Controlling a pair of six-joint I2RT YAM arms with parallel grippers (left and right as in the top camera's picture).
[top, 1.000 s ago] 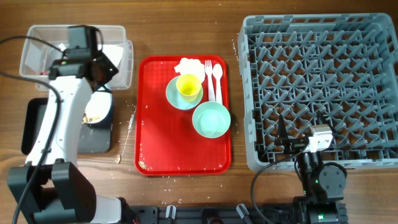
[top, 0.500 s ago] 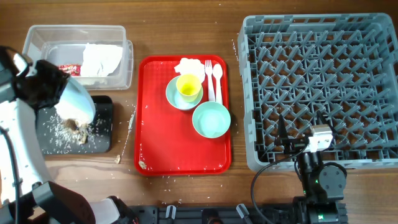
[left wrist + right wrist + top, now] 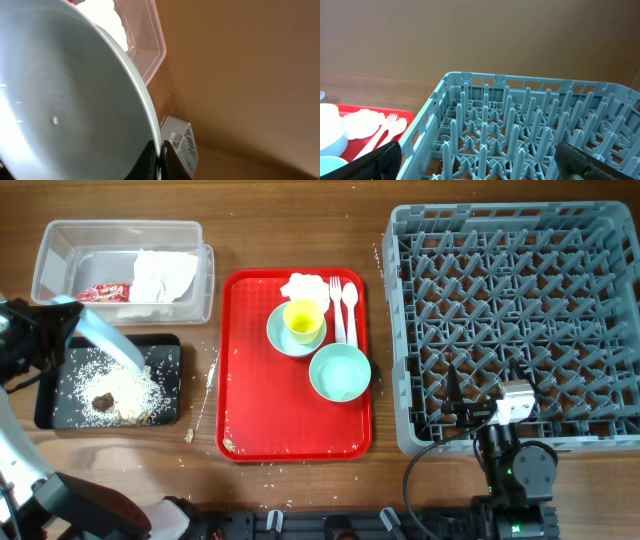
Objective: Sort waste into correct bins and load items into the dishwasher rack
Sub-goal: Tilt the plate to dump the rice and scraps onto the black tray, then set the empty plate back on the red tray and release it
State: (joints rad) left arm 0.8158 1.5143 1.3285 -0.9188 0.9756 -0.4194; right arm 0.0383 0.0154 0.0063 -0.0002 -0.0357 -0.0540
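pale blue plate (image 3: pixel 108 340) tilted steeply above black tray (image 3: pixel 48 408), far left of desk | rim clamped in left gripper (image 3: pixel 159 158) | rice and brown scraps (image 3: pixel 112 394) on tray | right gripper (image 3: pixel 477 152) spread wide, holding nothing, at dishwasher rack (image 3: pixel 510 270) near edge

Overhead view is lit brightly and evenly from above; only short, soft shadows are cast beside the dishwasher rack (image 3: pixel 520 320) and red serving tray (image 3: pixel 240 380). The pale blue plate (image 3: pixel 108 340) at the left edge is smeared by motion blur. In the left wrist view the same plate is overexposed at lower left and rendered soft. Right wrist view is dimmer and warmer, with the nearest pegs slightly out of focus.
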